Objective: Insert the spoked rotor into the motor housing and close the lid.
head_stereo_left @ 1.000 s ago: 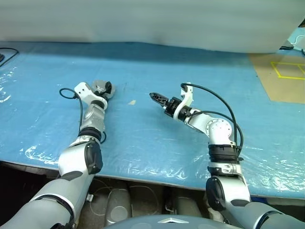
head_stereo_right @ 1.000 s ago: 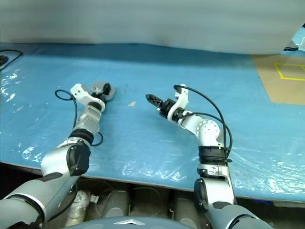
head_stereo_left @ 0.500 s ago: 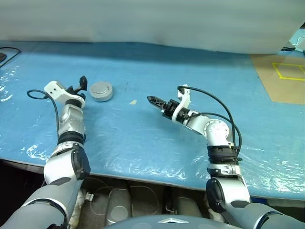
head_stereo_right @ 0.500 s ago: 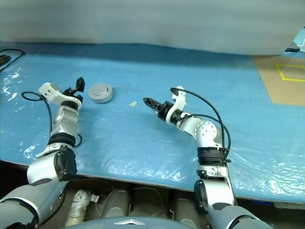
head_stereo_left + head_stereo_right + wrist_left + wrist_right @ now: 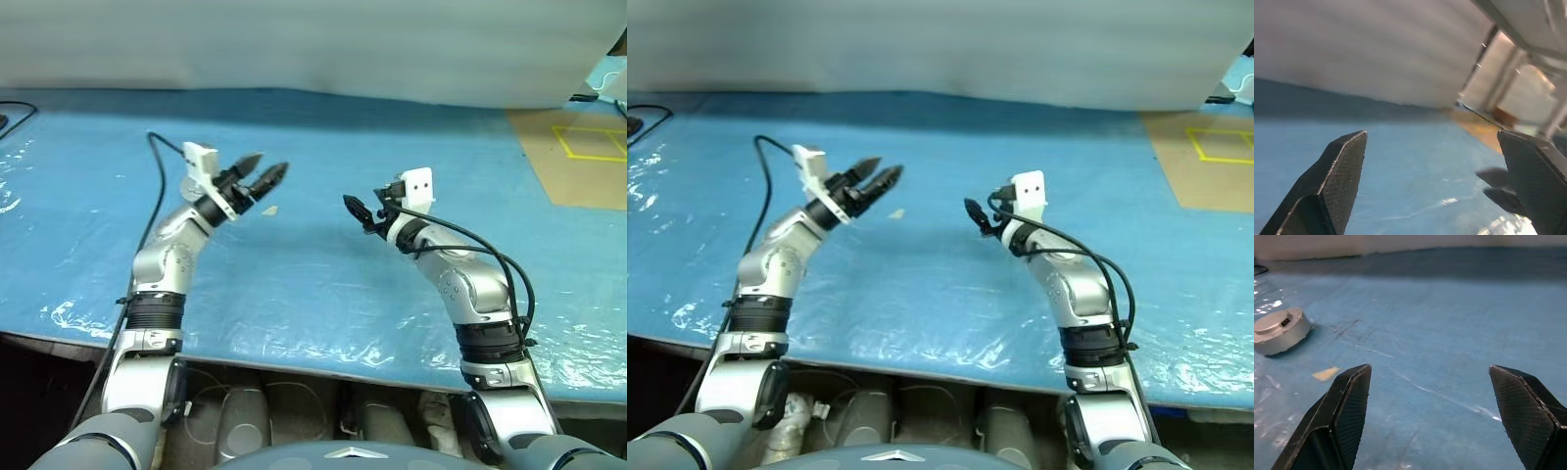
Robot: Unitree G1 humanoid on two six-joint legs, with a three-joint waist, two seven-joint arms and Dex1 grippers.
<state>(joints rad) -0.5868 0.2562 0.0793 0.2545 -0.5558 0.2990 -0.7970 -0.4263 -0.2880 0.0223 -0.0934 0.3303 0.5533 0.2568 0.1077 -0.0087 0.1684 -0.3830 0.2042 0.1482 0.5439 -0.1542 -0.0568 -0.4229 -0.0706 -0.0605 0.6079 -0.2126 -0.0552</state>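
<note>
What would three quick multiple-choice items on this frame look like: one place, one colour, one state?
1. Where is the motor housing?
A. In a gripper
B. On the table cover
C. On the tan board

2. What colour is the table cover?
A. Green
B. White
C. Blue

3. What state is the left gripper in?
A. Open, empty
B. Shut on the housing
C. Shut on a wheel

Key:
1. B: the motor housing rests on the cover, apart from both grippers.
2. C: the table cover is blue.
3. A: the left gripper has its fingers spread with nothing between them.

Blue plastic sheet [image 5: 313,274] covers the table; small tan scrap [image 5: 271,210]; cardboard [image 5: 578,157] with yellow tape.
</note>
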